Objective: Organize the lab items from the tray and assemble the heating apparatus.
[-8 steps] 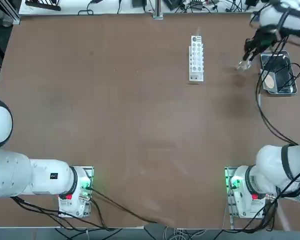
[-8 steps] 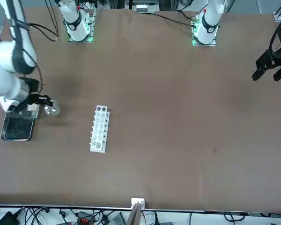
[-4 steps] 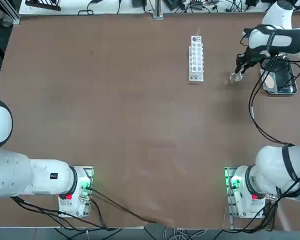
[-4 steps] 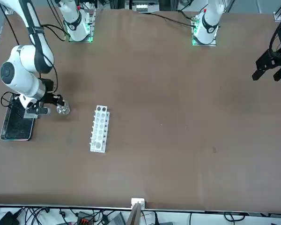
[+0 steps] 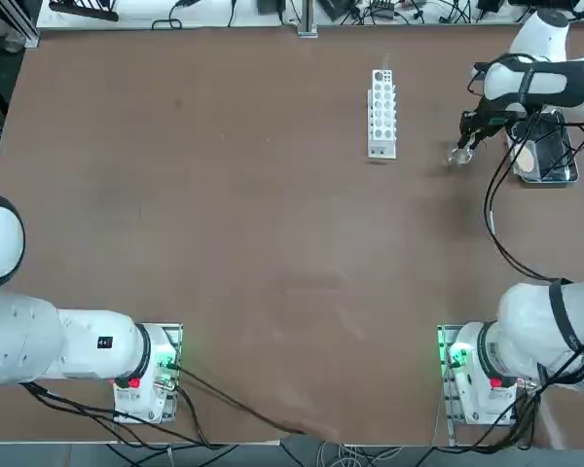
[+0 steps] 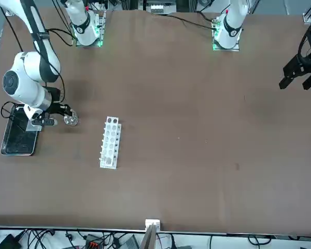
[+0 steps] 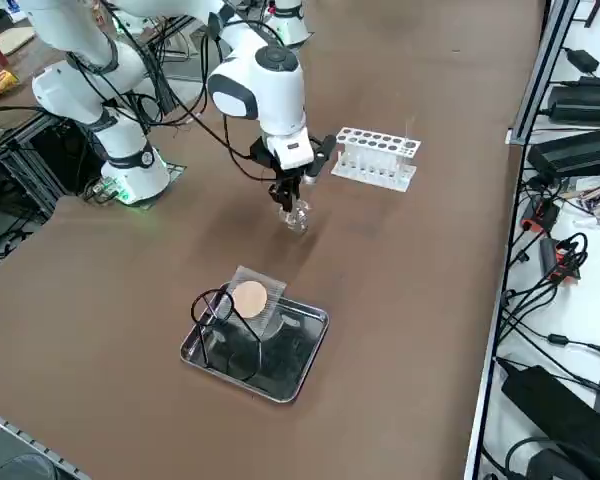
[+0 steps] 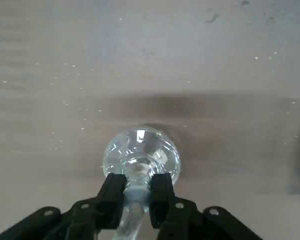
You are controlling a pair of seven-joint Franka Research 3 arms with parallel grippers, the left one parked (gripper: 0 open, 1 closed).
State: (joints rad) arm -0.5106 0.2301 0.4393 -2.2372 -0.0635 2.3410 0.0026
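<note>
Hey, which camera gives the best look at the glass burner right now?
The right wrist view: the burner sits unobstructed, its neck between the right pincer's fingers. The right side view shows it whole but small; the top and front views show only a small clear shape beside the pincer.

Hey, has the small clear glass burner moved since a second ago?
Yes. Held in the right gripper, the small clear glass burner has shifted in the front view toward the long white holed rack, which stayed put.
</note>
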